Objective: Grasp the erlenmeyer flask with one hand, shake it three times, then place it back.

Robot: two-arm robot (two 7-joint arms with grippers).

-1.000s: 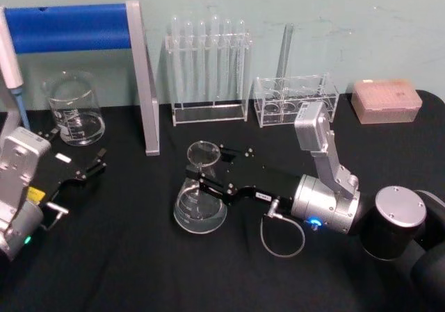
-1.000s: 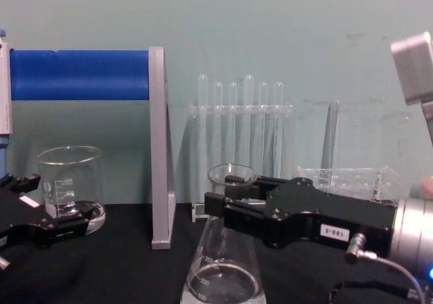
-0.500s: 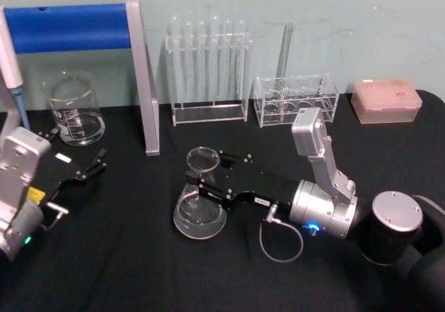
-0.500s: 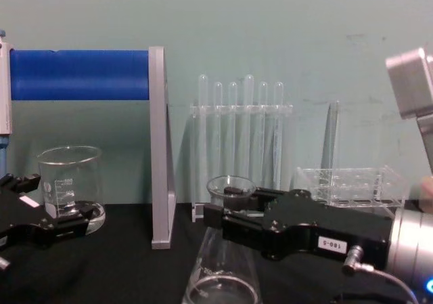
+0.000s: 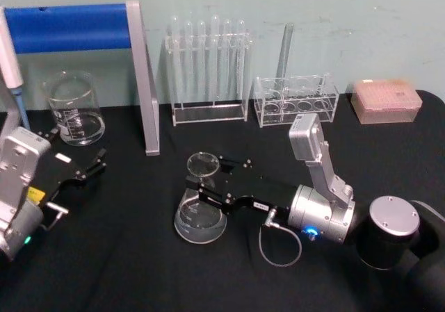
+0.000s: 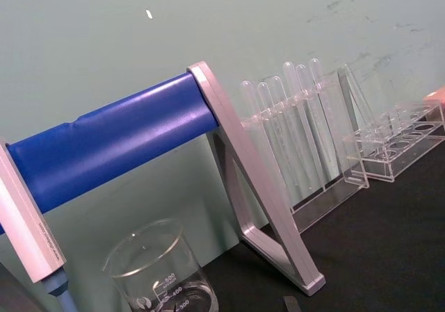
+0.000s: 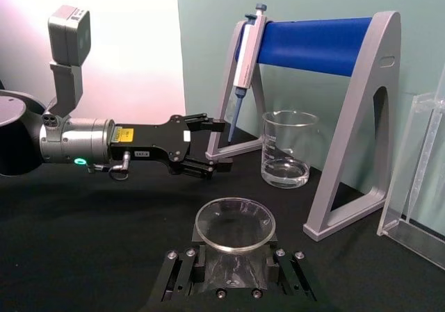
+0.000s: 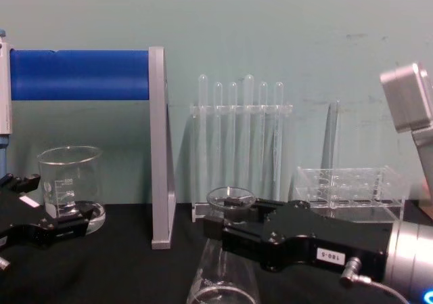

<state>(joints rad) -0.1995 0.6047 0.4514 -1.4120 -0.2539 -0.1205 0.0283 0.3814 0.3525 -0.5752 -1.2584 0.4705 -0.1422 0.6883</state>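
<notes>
Right gripper (image 5: 203, 184): fingers pinching the neck of the erlenmeyer flask (image 5: 199, 217), upright at table centre. Left gripper (image 5: 90, 167): spread, idle, far left.

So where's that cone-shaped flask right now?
The erlenmeyer flask stands mid-table in the head view, its neck clamped by the right gripper, in front of the test tube rack.

The right gripper (image 5: 208, 181) reaches to the left across the middle, its fingers closed on the erlenmeyer flask (image 5: 200, 211) neck. The left gripper (image 5: 89, 167) rests at the left side, fingers apart.
</notes>
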